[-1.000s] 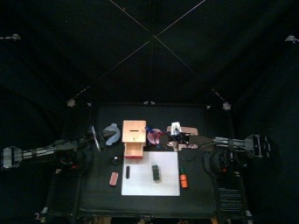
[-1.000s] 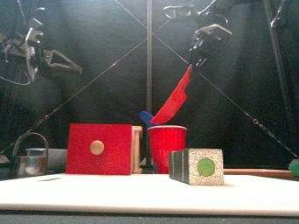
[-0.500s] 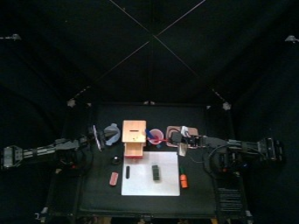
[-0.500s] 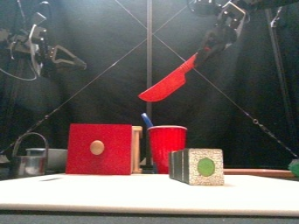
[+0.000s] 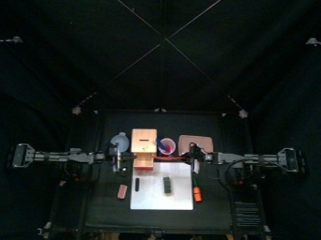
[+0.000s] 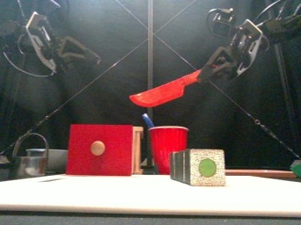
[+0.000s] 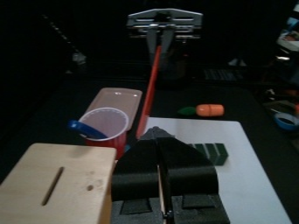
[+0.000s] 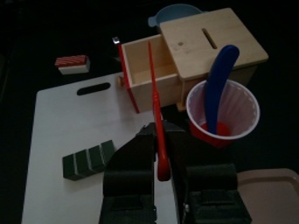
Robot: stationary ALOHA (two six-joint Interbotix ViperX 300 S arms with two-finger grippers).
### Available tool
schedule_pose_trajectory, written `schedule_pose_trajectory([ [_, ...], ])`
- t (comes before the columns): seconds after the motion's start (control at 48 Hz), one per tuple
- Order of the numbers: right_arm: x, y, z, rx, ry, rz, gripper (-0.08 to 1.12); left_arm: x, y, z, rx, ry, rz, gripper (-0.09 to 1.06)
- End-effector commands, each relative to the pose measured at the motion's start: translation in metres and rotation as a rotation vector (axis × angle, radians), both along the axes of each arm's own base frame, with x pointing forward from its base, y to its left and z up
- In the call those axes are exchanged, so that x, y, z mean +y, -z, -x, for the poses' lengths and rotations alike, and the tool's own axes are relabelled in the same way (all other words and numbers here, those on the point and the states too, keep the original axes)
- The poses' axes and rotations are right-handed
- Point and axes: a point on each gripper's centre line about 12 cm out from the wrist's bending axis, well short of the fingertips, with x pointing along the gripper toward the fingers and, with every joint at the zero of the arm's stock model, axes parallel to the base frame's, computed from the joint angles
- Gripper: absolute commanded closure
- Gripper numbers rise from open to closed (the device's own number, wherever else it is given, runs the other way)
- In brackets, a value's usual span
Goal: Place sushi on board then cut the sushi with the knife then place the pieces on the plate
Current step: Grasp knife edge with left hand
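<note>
Upper centre: red knife (image 6: 168, 89). Below it, red cup (image 6: 167, 148) with blue knife (image 6: 147, 119). Left: pale wooden box (image 5: 145, 141), red drawer front (image 6: 99, 149). Dark green sushi roll (image 6: 200, 167), speckled white face, green centre. White board (image 5: 150, 199); pink tray (image 5: 194, 142).

White cutting board (image 5: 157, 202) lies front centre, dark green toy sushi roll (image 5: 164, 186) on it. Pale wooden box with red drawer front (image 5: 145, 148) stands behind board; blue-grey bowl (image 5: 120, 140) left of box, red cup (image 6: 167, 145) just right, blue toy knife (image 6: 147, 119) in cup. Flat pink tray (image 5: 194, 142) right of cup. Red toy knife (image 6: 171, 88) above cup.
</note>
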Motion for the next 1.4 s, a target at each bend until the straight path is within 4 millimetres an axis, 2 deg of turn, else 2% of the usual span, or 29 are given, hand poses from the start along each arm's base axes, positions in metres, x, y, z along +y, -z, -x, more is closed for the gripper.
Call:
schedule_pose_trajectory([
  [0.021, -0.001, -0.016, 0.003, -0.06, 0.0, 0.017, 0.62, -0.017, 0.001, -0.012, 0.023, 0.05, 0.031, 0.78],
  [0.188, -0.003, -0.032, 0.009, -0.113, 0.009, 0.031, 0.62, -0.019, 0.024, -0.03, 0.13, 0.02, 0.076, 0.78],
  [0.438, -0.004, -0.044, 0.019, -0.163, 0.018, 0.039, 0.62, -0.021, 0.053, -0.061, 0.297, -0.016, 0.103, 0.78],
  [0.604, -0.003, -0.045, 0.021, -0.169, 0.015, 0.049, 0.62, -0.011, 0.069, -0.076, 0.415, -0.051, 0.1, 0.78],
  [0.771, -0.003, -0.044, 0.021, -0.166, 0.01, 0.063, 0.62, 0.005, 0.08, -0.081, 0.514, -0.087, 0.091, 0.78],
  [1.021, -0.003, -0.042, 0.022, -0.164, 0.005, 0.074, 0.62, 0.043, 0.086, -0.084, 0.546, -0.152, 0.027, 0.78],
  [1.271, -0.001, -0.037, 0.024, -0.154, 0.001, 0.066, 0.62, 0.064, 0.086, -0.091, 0.55, -0.173, -0.038, 0.78],
  [1.396, 0.0, -0.037, 0.025, -0.157, -0.001, 0.066, 0.62, 0.072, 0.09, -0.088, 0.58, -0.171, -0.08, 0.78],
])
